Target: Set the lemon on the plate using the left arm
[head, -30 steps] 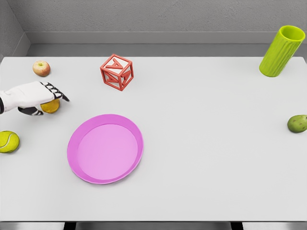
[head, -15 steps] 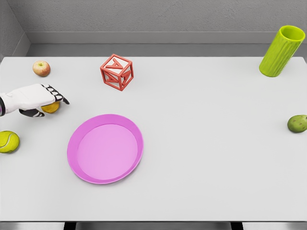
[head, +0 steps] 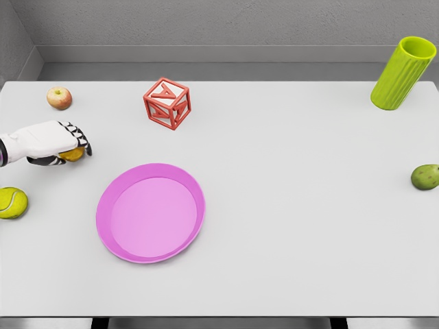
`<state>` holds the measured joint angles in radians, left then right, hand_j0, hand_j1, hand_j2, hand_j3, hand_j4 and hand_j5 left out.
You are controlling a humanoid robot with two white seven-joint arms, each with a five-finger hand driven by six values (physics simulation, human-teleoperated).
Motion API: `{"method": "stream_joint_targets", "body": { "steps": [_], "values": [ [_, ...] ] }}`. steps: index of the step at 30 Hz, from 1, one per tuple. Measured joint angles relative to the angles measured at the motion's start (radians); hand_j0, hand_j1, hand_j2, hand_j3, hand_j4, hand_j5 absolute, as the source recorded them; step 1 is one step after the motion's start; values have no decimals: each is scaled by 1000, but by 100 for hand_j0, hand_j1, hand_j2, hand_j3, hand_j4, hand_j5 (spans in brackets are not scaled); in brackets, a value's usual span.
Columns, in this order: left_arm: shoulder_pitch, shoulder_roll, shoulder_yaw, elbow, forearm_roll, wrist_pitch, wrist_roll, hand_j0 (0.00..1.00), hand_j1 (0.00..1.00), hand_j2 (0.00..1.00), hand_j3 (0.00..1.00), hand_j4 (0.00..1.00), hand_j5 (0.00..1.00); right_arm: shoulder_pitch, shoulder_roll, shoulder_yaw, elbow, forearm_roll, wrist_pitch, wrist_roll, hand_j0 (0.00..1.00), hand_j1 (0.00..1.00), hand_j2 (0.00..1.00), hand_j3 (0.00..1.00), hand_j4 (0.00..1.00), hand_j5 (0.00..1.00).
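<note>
Lemon (head: pixel 73 155) sits on the table (head: pixel 288 205) up-left of the pink plate (head: pixel 151 212), mostly hidden under the left hand (head: pixel 51 142), w/ fingers curled over it, gripping it. Plate itself bare. Tennis ball (head: pixel 12 203) left of plate near table edge. Apple (head: pixel 59 98) further up-left of plate. Red letter block (head: pixel 167 103) above plate. Green cup (head: pixel 402 72) far upper right of plate, upright. Avocado-like green fruit (head: pixel 425 177) far right of plate.
</note>
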<state>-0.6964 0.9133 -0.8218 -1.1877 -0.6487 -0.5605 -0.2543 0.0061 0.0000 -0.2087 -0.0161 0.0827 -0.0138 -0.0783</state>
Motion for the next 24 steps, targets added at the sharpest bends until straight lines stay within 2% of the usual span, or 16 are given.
{"method": "stream_joint_targets", "body": {
  "steps": [8, 24],
  "values": [
    [0, 1, 0, -2, -1, -3, 0, 55, 55, 55, 55, 55, 55, 0, 0, 0, 0, 0, 0, 0, 100, 100, 100, 100, 100, 100],
    [-5, 5, 10, -16, 7, 0, 2, 55, 55, 55, 55, 55, 55, 0, 0, 0, 0, 0, 0, 0, 100, 100, 100, 100, 100, 100]
  ]
}}
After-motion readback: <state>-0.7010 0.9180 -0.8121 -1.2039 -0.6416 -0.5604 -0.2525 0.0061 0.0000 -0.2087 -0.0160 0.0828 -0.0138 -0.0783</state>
